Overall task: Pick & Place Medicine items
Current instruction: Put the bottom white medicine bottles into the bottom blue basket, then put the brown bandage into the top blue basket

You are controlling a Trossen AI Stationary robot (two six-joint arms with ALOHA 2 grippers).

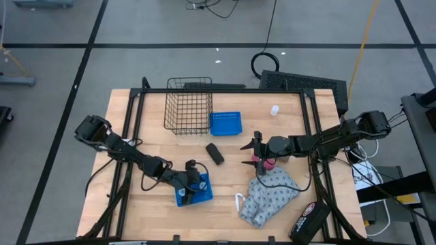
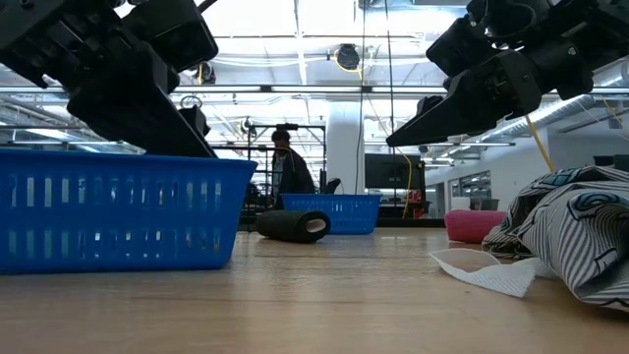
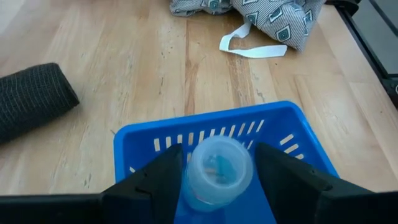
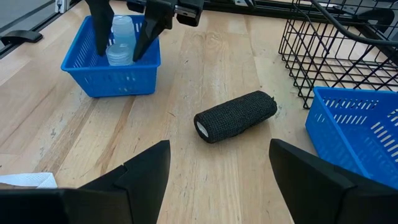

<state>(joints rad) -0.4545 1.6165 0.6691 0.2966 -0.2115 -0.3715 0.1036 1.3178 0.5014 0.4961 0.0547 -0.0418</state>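
Note:
My left gripper points down into a small blue tray near the table's front and is part open around a small white round bottle. It also shows in the right wrist view. Whether another bottle lies in that tray I cannot tell. A second white bottle stands on its base at the far side of the table. My right gripper is open and empty above the table's middle, beside a pink block. My left gripper has the bottle's round side between its two fingers, one on each side. The fingers come from above, pointing down into the tray. The bottle stands upright, cap up, inside the tray's walls; whether its base is on the tray floor is hidden.
A black roll lies at mid-table. A wire basket and a second blue tray stand at the back. A patterned cloth with a white strap lies front right, with a black case at the front right edge.

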